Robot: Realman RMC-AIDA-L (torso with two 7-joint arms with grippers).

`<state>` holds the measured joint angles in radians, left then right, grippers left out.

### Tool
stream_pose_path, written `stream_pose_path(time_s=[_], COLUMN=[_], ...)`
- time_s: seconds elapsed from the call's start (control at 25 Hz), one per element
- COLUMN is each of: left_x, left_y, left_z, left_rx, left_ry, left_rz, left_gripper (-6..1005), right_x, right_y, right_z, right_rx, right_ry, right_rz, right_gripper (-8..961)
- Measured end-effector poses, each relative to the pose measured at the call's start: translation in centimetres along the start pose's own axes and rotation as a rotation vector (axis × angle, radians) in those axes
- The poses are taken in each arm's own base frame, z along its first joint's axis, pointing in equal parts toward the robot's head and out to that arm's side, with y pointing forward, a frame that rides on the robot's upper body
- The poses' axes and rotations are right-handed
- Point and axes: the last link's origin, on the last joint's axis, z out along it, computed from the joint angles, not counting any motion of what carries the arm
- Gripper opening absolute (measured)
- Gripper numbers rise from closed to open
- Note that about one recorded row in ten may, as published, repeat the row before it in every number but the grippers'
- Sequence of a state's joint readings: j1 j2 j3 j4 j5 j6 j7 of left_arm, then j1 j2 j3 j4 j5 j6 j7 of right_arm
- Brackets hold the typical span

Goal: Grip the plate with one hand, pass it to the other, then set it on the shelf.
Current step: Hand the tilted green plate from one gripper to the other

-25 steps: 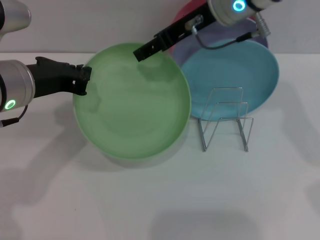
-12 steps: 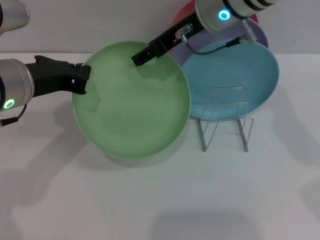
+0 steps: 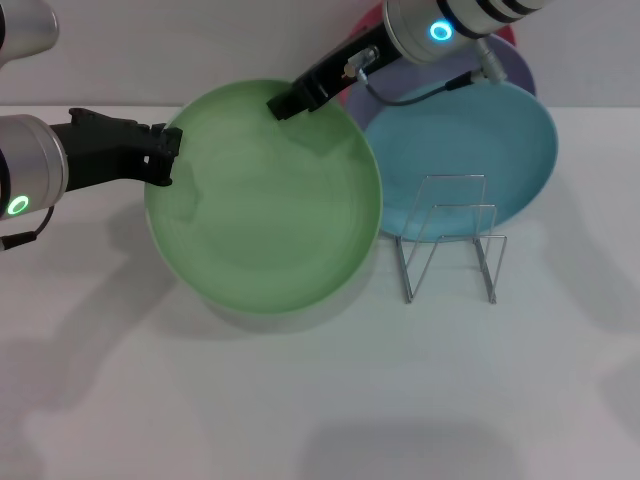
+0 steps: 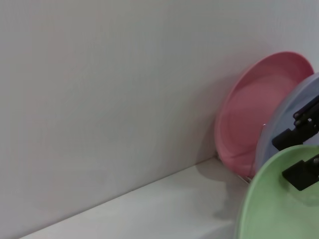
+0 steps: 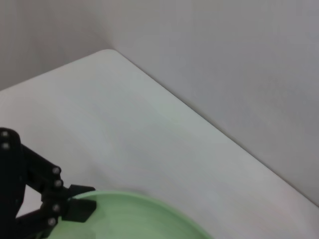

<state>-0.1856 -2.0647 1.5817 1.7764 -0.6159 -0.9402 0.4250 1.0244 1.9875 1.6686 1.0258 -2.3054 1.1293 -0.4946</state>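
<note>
The light green plate (image 3: 265,200) hangs tilted above the table. My left gripper (image 3: 166,156), on the arm with the green ring, is shut on its left rim. It shows the same way in the right wrist view (image 5: 88,199). My right gripper (image 3: 284,104), on the arm with the cyan ring, is at the plate's far rim. In the left wrist view the right gripper (image 4: 280,158) is open, with one finger on each side of the green plate's (image 4: 279,199) rim. The wire shelf (image 3: 450,245), free at the front, stands to the right of the plate.
A turquoise plate (image 3: 480,160), a lavender plate (image 3: 512,70) and a pink plate (image 3: 368,22) stand in the back slots of the shelf. The pink plate (image 4: 259,114) also shows in the left wrist view. White tabletop (image 3: 320,400) lies in front.
My right gripper has moved left and back, from over the plate's inner face to its far rim. My left gripper and the plate have barely moved.
</note>
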Motion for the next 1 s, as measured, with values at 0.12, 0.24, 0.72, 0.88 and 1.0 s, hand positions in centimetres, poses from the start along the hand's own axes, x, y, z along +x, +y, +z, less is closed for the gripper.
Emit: stream_pose_path(time_s=[0.12,0.24,0.72,0.88,1.0], left_x=[0.0,0.1,0.6,0.8,0.9], left_y=[0.0,0.1,0.8,0.9,1.0], left_z=[0.0,0.0,-0.8,-1.2,-1.6], left_rx=[-0.001,-0.005,-0.073,-0.076,-0.083], left_ry=[0.001,0.002,0.055,0.071,0.088], left_rz=[0.0,-0.001,-0.01,-0.005,0.005], left_gripper=[37,37,72,207,308], right_x=[0.3,0.5,0.3,0.6,0.7], right_y=[0.3,0.6,1.6,2.1,2.3], right_z=[0.4,0.9,-0.1,0.2,0.0], right_rx=[-0.009,-0.016,-0.008,-0.017,-0.018], right_ry=[0.011,0.018,-0.063,-0.055,-0.062], right_rz=[-0.009,-0.027,-0.088,-0.097,-0.101], right_gripper=[574,484,249,232,218])
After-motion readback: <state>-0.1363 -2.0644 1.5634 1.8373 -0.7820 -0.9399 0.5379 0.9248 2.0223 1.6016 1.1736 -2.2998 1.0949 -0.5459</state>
